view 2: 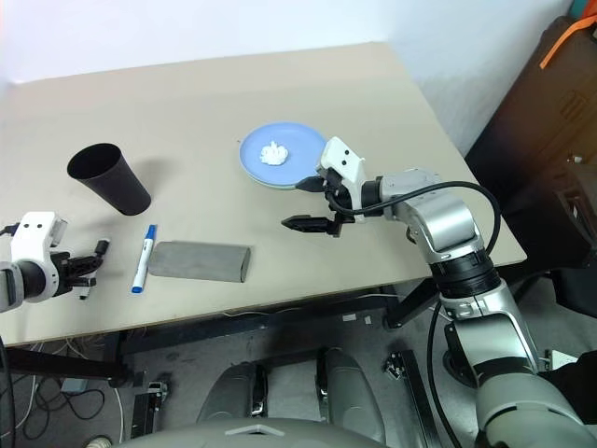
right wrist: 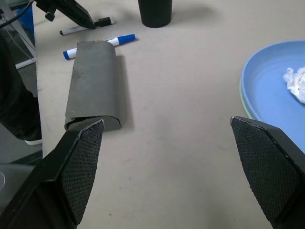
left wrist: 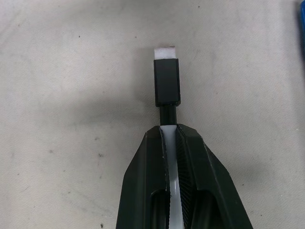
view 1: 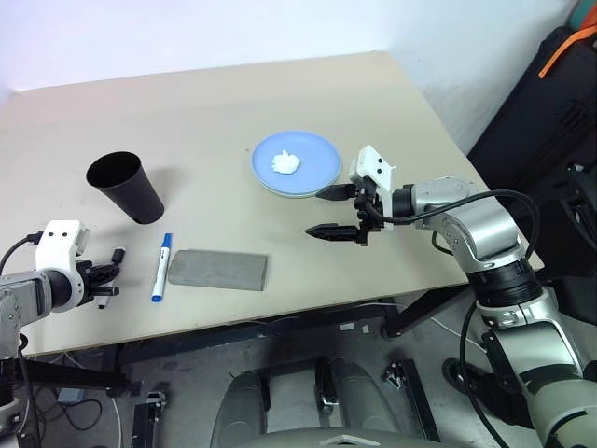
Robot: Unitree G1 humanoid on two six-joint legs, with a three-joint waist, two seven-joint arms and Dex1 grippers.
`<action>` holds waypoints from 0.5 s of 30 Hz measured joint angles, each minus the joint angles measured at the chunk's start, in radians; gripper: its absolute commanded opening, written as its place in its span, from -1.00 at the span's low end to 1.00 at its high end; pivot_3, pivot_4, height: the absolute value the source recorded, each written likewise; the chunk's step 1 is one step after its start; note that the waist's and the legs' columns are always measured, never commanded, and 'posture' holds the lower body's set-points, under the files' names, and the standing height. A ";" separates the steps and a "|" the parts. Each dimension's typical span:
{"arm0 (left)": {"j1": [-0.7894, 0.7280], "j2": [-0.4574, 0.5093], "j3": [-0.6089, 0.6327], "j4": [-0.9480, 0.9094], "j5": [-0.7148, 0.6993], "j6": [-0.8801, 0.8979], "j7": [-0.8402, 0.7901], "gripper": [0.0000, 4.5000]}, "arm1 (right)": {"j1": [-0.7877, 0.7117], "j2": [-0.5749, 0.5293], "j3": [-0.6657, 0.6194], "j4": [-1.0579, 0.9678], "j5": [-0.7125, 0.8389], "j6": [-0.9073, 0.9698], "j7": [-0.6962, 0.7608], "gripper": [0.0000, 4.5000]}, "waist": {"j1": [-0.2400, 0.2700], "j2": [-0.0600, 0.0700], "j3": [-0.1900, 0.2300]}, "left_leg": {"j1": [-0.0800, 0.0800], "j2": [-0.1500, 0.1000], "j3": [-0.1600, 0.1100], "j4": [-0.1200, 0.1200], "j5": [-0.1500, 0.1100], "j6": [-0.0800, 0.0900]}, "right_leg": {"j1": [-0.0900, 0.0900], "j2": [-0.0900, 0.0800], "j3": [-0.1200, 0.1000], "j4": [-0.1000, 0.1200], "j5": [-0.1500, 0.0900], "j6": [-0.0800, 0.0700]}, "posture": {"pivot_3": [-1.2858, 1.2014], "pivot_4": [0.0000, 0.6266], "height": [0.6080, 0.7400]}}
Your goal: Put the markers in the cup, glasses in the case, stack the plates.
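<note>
**Black-capped marker gripped at the near left**

The slim white marker with the black cap [left wrist: 167, 88] is clamped between the shut fingers of the left gripper [view 1: 104, 283], low over the beige table [view 1: 280, 103]. The marker step is judged in hand; next, a lift to the tall black tapered cup [view 1: 126, 187], just beyond, is called for. The right gripper [view 1: 341, 213] hangs wide open, holding nothing.

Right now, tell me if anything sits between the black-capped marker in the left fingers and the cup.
Nothing visible does. The left gripper is shut on the black-capped marker near the table's front-left edge. The cup stands upright beyond it, bare tabletop between. The blue-capped marker and grey case lie off to the right.
</note>
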 measured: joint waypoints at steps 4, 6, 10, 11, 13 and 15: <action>0.074 0.028 0.015 -0.054 -0.015 -0.033 -0.062 -0.99 | -0.006 0.002 0.018 0.002 -0.023 -0.018 0.000 1.00 | 0.001 -0.001 0.000 | -0.006 -0.001 0.001 0.000 0.000 0.000 | -0.004 -0.001 0.001 -0.001 0.001 0.001 | 0.03 -0.52 0.85; 0.092 0.028 0.026 -0.075 -0.019 -0.033 -0.069 -0.99 | -0.006 0.002 0.021 0.002 -0.027 -0.020 0.005 1.00 | 0.002 -0.001 0.000 | -0.011 -0.002 0.001 0.001 0.000 0.000 | -0.008 -0.002 0.001 -0.001 0.002 0.001 | 0.03 -0.52 0.85; 0.104 0.028 0.032 -0.118 -0.024 -0.073 -0.081 -0.99 | -0.006 0.004 0.028 0.002 -0.025 -0.020 0.036 1.00 | 0.008 -0.001 0.000 | -0.012 -0.002 0.001 0.001 0.000 0.000 | -0.009 -0.002 0.001 -0.001 0.002 0.001 | 0.03 -0.52 0.85; 0.108 0.028 0.031 -0.135 -0.013 -0.105 -0.083 -0.99 | -0.006 0.006 0.028 0.002 -0.023 -0.021 0.041 1.00 | 0.007 -0.002 0.000 | -0.012 -0.002 0.001 0.001 0.000 0.000 | -0.009 -0.002 0.001 -0.001 0.002 0.001 | 0.03 -0.52 0.85; 0.101 0.028 0.029 -0.165 -0.001 -0.151 -0.077 -0.99 | -0.006 0.006 0.028 0.003 -0.021 -0.025 0.049 1.00 | 0.006 -0.002 0.000 | -0.012 -0.002 0.001 0.001 0.000 0.000 | -0.009 -0.002 0.001 -0.001 0.002 0.001 | 0.03 -0.52 0.85; 0.078 0.027 0.028 -0.191 0.008 -0.184 -0.063 -0.99 | -0.006 0.007 0.028 0.004 -0.018 -0.032 0.058 1.00 | 0.006 -0.002 0.000 | -0.012 -0.002 0.000 0.001 0.000 0.000 | -0.009 -0.001 0.001 -0.001 0.002 0.001 | 0.03 -0.52 0.85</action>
